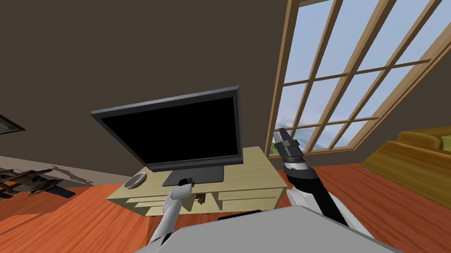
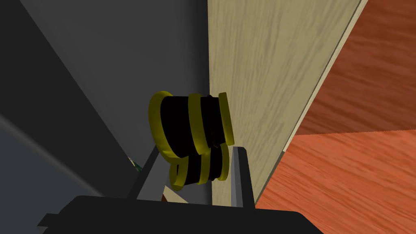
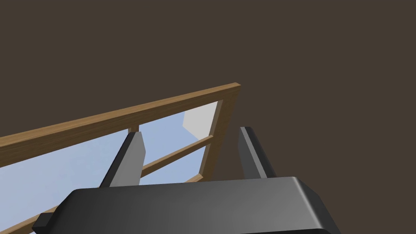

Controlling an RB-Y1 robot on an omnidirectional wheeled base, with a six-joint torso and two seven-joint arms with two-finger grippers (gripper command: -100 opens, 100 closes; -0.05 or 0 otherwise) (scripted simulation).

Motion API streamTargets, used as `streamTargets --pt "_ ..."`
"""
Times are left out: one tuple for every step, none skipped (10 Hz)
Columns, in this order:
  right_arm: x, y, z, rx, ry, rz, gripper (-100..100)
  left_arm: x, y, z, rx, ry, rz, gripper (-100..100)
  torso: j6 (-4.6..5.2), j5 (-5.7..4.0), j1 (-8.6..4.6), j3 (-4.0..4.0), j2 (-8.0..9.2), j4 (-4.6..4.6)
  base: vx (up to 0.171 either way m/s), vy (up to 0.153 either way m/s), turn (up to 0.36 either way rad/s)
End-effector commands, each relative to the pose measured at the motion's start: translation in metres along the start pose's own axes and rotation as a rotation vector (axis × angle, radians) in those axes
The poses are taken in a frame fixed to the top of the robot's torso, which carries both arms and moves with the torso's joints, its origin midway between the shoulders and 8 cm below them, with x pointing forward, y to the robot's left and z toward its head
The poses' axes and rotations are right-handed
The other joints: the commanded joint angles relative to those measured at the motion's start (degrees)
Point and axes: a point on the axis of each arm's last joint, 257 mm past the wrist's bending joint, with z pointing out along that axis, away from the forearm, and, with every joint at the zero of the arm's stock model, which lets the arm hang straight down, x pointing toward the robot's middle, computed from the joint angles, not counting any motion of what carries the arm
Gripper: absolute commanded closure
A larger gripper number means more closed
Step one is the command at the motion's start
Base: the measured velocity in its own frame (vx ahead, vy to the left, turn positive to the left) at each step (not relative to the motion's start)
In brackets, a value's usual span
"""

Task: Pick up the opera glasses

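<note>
black opera glasses [image 2: 183, 122], yellow rims, in l gripper [image 2: 197, 149]

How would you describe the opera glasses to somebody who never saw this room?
Find the television on the pale wooden stand. By the screen's base, the left gripper holds the opera glasses: two short black barrels with yellow rings, unlike the grey dish nearby.

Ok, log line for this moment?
step: grasp | left gripper: fingers shut on opera glasses | where: TV stand top, in front of TV | right gripper: open, raised
</note>
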Motion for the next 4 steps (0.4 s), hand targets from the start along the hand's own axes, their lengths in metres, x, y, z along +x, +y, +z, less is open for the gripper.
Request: streamTargets --pt "0.0000 0.0000 0.0000 0.000 0.000 0.000 0 -0.0041 -0.0085 -0.0026 -0.002 -0.001 -0.002 100 0.00 0.00 0.00 0.00 0.00 0.00 -0.017 -0.024 0.068" --pt "0.0000 0.0000 0.0000 0.000 0.000 0.000 0 -0.0062 -0.0152 -0.0049 -0.002 -0.002 -0.003 100 -0.02 -0.01 -0.03 0.03 0.04 0.01 -0.021 -0.028 0.081" --pt "0.0000 0.0000 0.0000 0.000 0.000 0.000 0 -0.0036 -0.0115 -0.0032 -0.001 -0.002 -0.002 100 -0.02 -0.01 -0.04 0.05 0.07 0.02 -0.009 -0.013 0.019" --pt "0.0000 0.0000 0.0000 0.000 0.000 0.000 0 -0.0039 -0.0114 -0.0033 -0.003 -0.002 -0.001 0 -0.01 0.02 0.00 0.04 0.06 0.02 0.000 0.000 0.000"
